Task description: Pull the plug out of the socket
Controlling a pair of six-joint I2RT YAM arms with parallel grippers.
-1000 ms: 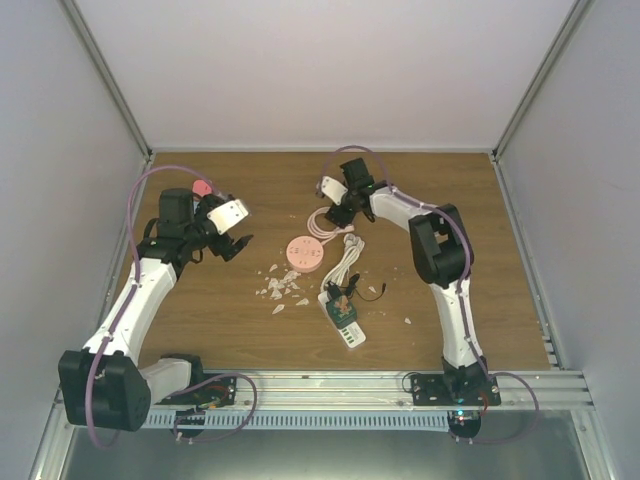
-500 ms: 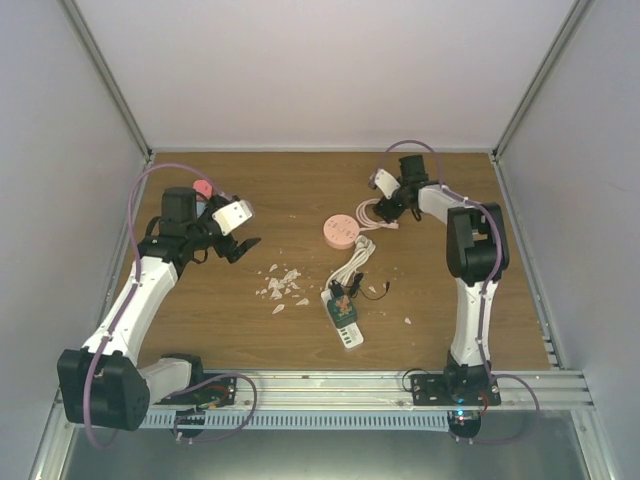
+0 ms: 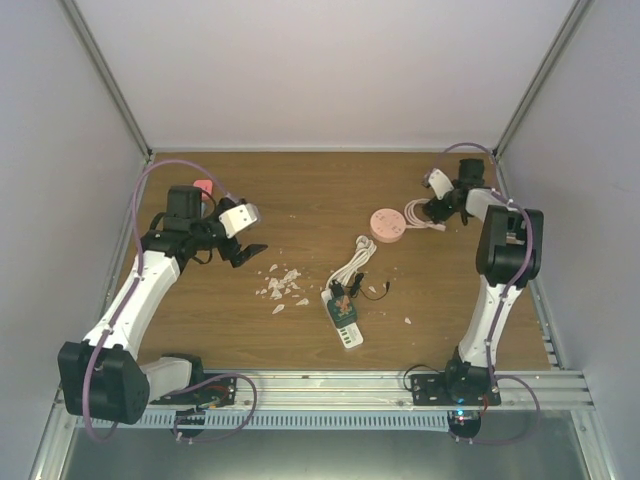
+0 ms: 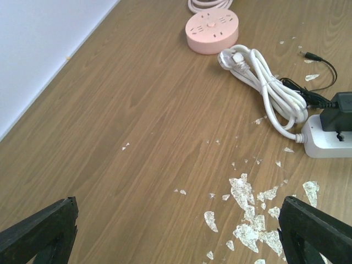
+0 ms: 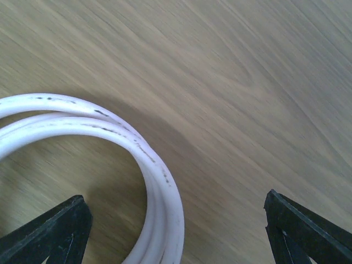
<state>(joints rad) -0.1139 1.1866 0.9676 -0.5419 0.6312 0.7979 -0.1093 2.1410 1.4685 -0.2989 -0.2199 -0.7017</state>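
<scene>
The black adapter plug (image 3: 341, 297) sits on the white power strip (image 3: 346, 328) near the middle of the brown wooden table (image 3: 250, 190). A bundled white cable (image 3: 352, 265) lies just beyond it. At the far right, the right gripper (image 3: 432, 208) drags a pale coiled cord (image 5: 148, 159) beside the round pink socket hub (image 3: 386, 224), jaws spread, holding nothing. The left gripper (image 3: 245, 247) hangs at the left, likewise spread and empty, near scattered white flakes (image 3: 282, 285).

One pink round socket (image 3: 386, 224), one white power strip (image 3: 345, 325), one black plug (image 4: 341, 104)
</scene>
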